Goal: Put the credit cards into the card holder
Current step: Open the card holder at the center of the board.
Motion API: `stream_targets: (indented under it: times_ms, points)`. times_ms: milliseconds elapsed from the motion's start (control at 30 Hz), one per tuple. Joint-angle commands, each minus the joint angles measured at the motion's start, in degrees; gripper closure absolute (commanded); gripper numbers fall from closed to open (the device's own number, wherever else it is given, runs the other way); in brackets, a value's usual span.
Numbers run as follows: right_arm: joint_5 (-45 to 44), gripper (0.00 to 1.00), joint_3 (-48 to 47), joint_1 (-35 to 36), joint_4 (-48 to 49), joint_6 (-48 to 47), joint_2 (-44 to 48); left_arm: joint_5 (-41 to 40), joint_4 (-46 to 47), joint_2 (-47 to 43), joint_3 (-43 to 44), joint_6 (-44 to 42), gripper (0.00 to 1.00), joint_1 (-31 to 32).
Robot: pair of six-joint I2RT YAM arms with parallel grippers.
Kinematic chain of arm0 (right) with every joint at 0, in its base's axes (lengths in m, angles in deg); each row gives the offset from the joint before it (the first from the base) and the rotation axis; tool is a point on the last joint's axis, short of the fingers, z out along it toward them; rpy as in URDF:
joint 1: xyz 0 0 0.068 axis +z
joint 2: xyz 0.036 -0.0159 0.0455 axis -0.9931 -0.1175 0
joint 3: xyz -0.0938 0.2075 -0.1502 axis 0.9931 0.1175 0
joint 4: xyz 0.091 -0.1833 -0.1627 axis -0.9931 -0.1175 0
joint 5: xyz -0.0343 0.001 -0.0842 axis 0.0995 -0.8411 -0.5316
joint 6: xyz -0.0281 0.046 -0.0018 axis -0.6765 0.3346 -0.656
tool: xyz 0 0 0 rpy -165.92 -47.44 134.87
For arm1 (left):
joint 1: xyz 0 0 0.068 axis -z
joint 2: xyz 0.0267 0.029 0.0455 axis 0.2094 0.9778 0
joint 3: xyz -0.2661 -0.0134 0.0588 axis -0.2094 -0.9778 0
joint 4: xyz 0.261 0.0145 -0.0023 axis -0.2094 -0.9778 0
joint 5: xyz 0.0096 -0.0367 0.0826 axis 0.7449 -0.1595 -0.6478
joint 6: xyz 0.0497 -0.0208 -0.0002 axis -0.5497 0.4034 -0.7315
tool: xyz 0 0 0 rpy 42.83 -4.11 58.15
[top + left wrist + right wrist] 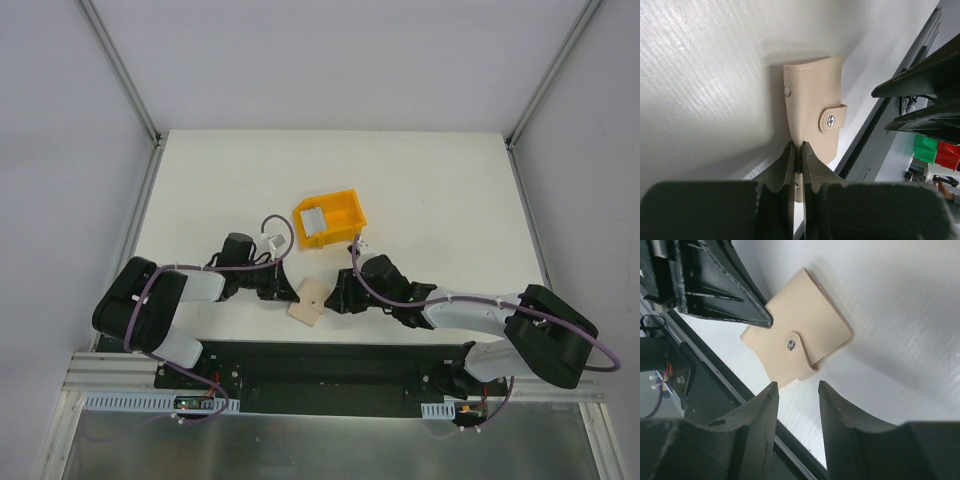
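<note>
I anchor the card holder [812,100], left hand [796,146] pinching its 9 o'clock edge; right hand [797,386], parted and empty, hovers at 3 o'clock.

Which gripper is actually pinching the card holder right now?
The left gripper, shut on the card holder at its edge; the right gripper stands open just short of it.
</note>
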Motion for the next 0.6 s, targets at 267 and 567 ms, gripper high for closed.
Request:
stream_targets:
  times_ms: [267,567]
  points:
    - [9.8,0.60,-11.7,-1.9,-4.4,-14.0,-9.2,-0.1,-6.0,-2.8,2.4,-7.3,1.00,1.2]
    - [16.8,0.65,-12.6,-2.2,-3.0,-13.5,-14.7,-0.6,-5.9,-4.1,2.3,-7.8,1.00,1.3]
